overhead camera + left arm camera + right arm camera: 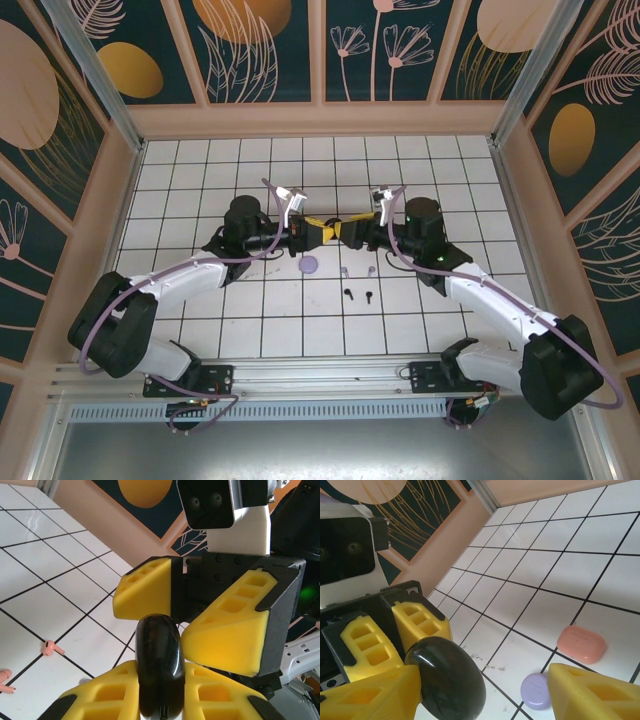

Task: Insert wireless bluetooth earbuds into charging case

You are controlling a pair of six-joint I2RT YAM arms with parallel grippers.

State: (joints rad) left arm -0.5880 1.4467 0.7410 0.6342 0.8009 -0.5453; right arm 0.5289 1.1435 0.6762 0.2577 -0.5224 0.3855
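Top view, left to right: the left arm (190, 275) reaches in to frame centre. The left gripper (316, 232) is clamped tight on the black charging case (159, 667), held off the tiled table (200, 170). In the left wrist view its yellow fingers (100, 695) pinch both sides of the glossy case at bottom centre. The case stands on edge, with a small slot at its lower end. The lid seam is not readable.

The right gripper (343, 232) meets the left nose to nose at frame centre, jaws parted and straddling the far end of the case. In the right wrist view one finger (370, 692) at lower left sits against the case. The other finger (595, 690) at lower right is well apart from it, so there is no grip on that side.

On the table just below the grippers in the top view:
- the lilac case (309, 264) lies left of centre
- the lilac earbuds (343, 271) lie loose to its right
- the black earbuds (349, 293) lie loose a row nearer the arm bases, none touching a case

In the right wrist view the pink case (581, 643) lies flat at centre right, near the lilac case but apart from it. In the left wrist view a pink earbud (51, 648) lies on a tile line at lower left, and a second one is cut off by the left edge.
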